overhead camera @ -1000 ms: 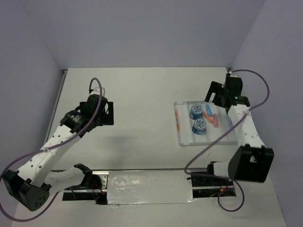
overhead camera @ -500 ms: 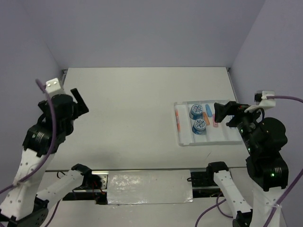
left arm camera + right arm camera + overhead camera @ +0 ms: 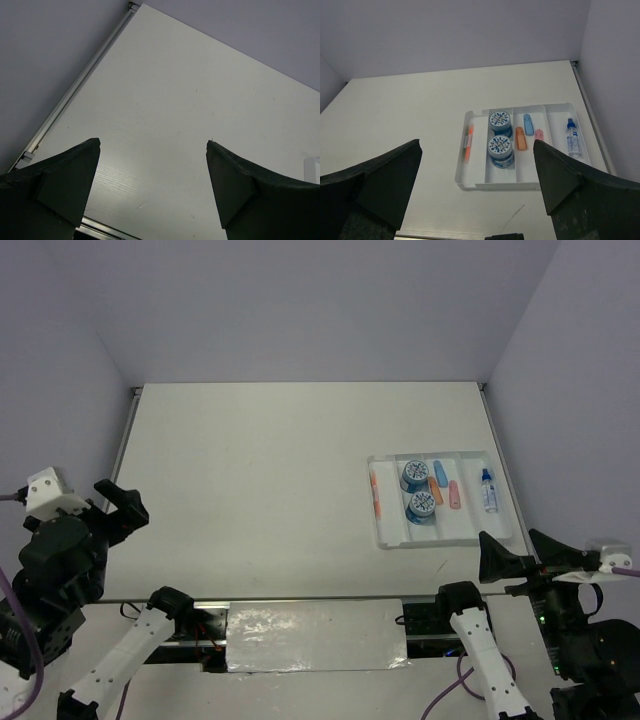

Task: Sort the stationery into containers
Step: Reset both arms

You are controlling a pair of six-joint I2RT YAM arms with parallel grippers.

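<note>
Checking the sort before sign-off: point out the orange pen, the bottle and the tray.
orange pen [image 3: 468, 141], right wrist view, mid-barrel.
bottle [image 3: 573, 142], right wrist view, clear body.
tray [image 3: 465, 172], right wrist view, bare floor near the pen.

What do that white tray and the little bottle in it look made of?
Tray: probably plastic, smooth and slightly glossy white, with thin moulded dividers. Bottle: see-through body, likely plastic though glass is possible, with an opaque blue cap.

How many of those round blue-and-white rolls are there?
2, both in the white tray, second compartment from its left: the far roll and the near roll close in front of it. None seems hidden.
</note>
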